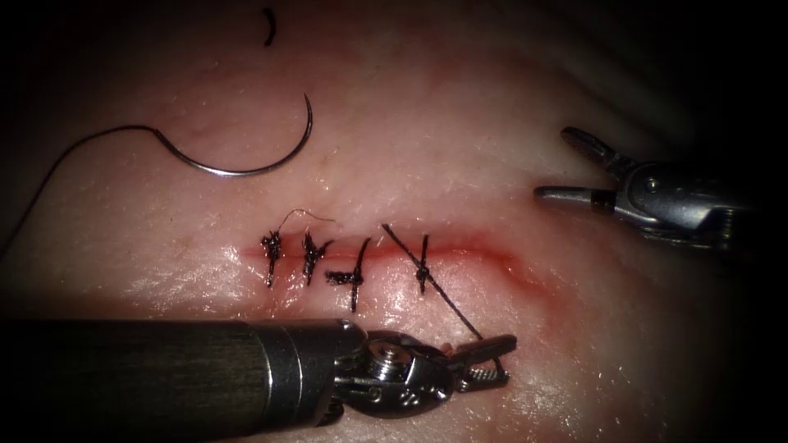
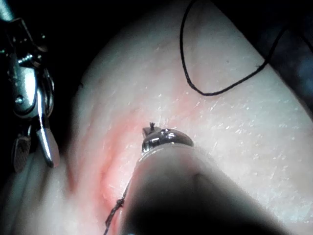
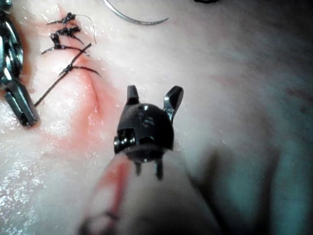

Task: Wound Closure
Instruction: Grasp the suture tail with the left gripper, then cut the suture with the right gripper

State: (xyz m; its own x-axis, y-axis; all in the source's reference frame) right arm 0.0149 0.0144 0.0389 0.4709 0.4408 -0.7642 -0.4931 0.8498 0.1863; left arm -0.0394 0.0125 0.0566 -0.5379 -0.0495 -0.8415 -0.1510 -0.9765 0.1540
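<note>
Tissue (image 1: 460,123) bears loose needle (image 1: 246,168), seemingly well apart from left claw (image 1: 486,361)

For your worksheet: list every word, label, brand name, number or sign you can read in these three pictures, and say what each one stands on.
None: no readable text.
The left tool, shut on the thread, bears no marking.
The right tool, open and holding nothing, bears none.
The needle lies free on the tissue, unmarked.

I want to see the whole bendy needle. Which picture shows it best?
The endoscope view: the needle lies free on the tissue above the cut's left end, whole curve visible, thread attached. The right wrist view catches part of its curve. The left wrist view shows its thread.
</note>
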